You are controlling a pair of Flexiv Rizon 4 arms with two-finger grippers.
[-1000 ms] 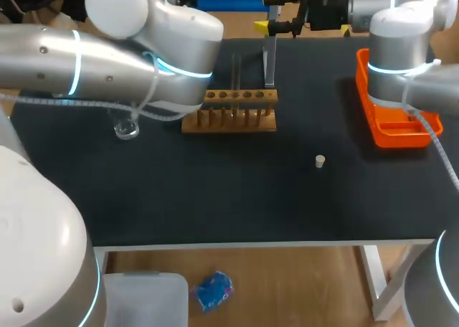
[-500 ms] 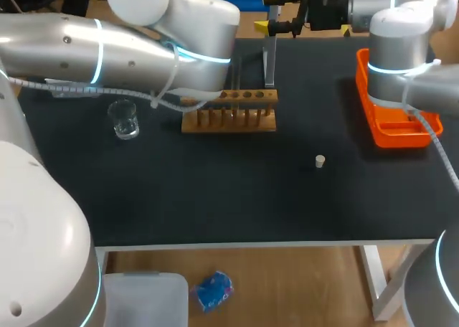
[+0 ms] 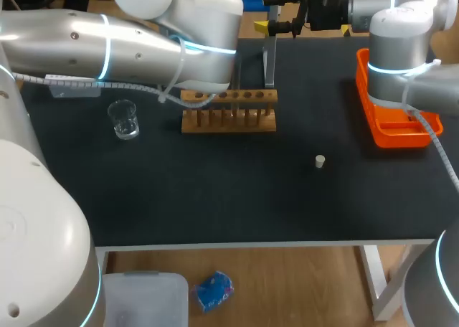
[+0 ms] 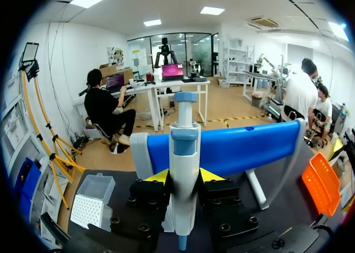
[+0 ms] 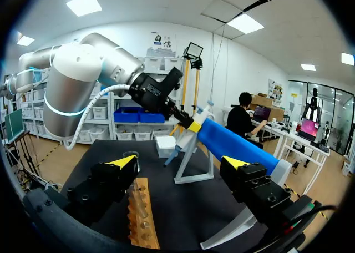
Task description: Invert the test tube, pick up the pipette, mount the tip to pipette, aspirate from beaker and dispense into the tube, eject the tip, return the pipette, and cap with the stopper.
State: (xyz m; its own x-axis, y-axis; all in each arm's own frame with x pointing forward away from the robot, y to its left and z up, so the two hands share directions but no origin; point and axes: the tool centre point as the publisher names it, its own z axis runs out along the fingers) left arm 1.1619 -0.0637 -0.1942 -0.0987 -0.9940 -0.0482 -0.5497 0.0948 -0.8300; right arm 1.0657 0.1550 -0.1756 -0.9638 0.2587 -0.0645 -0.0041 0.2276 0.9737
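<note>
Gripping the pipette [image 4: 184, 153] by its body, left gripper [image 4: 183, 178] sits just before the blue stand [image 4: 233, 147]. Right gripper [image 5: 178, 162] is wide apart, nothing between, above the rack [image 3: 229, 112]. Stopper [image 3: 320, 160] lies well apart from it

We see the black table [image 3: 237, 198] lit brightly and evenly from overhead, and its matte top gives back almost no glare. Shadows on it are faint and soft-edged, so the wooden rack [image 3: 228, 112] at twelve o'clock and the pale stopper [image 3: 320, 161] stand out plainly. Our left arm [image 3: 107, 47], at ten o'clock, carries broad white highlights along its silver shell. Cyan rings glow on it and on our right arm [image 3: 398, 47]. The beaker [image 3: 124, 119] at nine o'clock catches small glints. In the left wrist view the pipette [image 4: 183, 170] is lit flat, without hard shadow.
</note>
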